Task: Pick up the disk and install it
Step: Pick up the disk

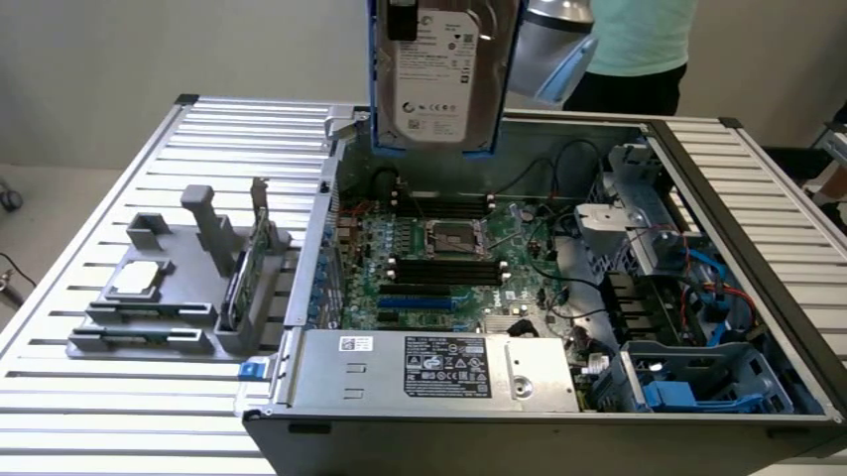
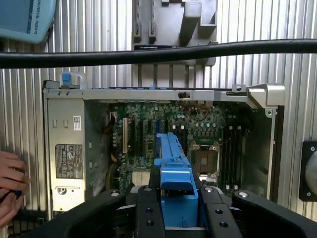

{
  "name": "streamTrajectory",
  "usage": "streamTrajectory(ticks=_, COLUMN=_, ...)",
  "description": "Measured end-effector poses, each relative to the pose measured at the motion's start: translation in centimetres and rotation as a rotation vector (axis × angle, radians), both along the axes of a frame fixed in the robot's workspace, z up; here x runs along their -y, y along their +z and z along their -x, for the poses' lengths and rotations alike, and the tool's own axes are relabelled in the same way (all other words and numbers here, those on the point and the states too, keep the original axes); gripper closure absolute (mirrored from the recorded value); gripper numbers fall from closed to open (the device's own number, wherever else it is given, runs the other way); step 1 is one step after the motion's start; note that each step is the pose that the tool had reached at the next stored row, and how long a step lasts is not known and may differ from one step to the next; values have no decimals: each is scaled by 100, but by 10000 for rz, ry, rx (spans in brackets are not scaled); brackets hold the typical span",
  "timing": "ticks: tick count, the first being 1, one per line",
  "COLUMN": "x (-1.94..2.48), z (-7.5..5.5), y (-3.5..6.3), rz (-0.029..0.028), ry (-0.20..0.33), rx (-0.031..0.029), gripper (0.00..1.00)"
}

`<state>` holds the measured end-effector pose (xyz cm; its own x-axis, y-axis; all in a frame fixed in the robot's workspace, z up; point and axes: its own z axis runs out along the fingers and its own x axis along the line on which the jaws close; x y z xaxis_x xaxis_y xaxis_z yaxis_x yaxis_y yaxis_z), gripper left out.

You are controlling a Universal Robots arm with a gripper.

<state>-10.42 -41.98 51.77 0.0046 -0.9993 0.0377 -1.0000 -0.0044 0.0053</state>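
Note:
The disk [image 1: 437, 69] hangs upright high over the back of the open computer case [image 1: 304, 297]. Its white label faces the camera and blue rails run down its sides. In the wrist view my gripper [image 2: 176, 203] is shut on the disk [image 2: 174, 168]. Its black fingers [image 2: 148, 208] press on both sides of the blue rail, and the motherboard [image 2: 198, 129] lies far below.
A large silver box with white stickers [image 1: 437, 367] sits at the case's front. Blue drive bays [image 1: 688, 382] fill the exterior view's right. A grey fixture [image 1: 173, 288] holds a small silver square piece [image 1: 139, 280]. A person [image 1: 636, 50] stands behind. A hand [image 2: 10, 183] rests near the case. A black cable [image 2: 148, 53] crosses the wrist view.

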Motion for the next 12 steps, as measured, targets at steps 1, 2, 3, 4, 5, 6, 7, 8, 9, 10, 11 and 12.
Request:
streamTrajectory(ticks=1, x=16, z=-35, y=-1, rz=0, ry=1, rx=0, gripper=68)
streamTrajectory(ticks=2, x=34, z=-72, y=-2, rz=-1, ry=-1, rx=1, gripper=68)
streamTrajectory(ticks=3, x=52, z=-106, y=-2, rz=0, ry=0, rx=0, gripper=68)
streamTrajectory(ticks=4, x=72, z=-141, y=-3, rz=-1, ry=1, rx=-1, gripper=68)
streamTrajectory(ticks=5, x=93, z=-173, y=-3, rz=-1, ry=-1, rx=-1, gripper=68)
streamTrajectory(ticks=6, x=115, z=-205, y=-4, rz=-1, ry=0, rx=-1, gripper=68)
streamTrajectory(ticks=7, x=140, z=-237, y=-5, rz=-1, ry=2, rx=-1, gripper=68)
streamTrajectory(ticks=8, x=164, z=-268, y=-6, rz=-1, ry=1, rx=-1, gripper=68)
streamTrajectory(ticks=9, x=191, z=-301, y=-7, rz=-1, ry=0, rx=-1, gripper=68)
streamTrajectory(ticks=10, x=217, z=-333, y=-7, rz=-1, ry=0, rx=-1, gripper=68)
streamTrajectory(ticks=11, x=243, z=-364, y=-8, rz=-1, ry=1, rx=-1, gripper=68)
streamTrajectory(ticks=12, x=269, z=-395, y=-9, rz=-1, ry=0, rx=-1, gripper=68)
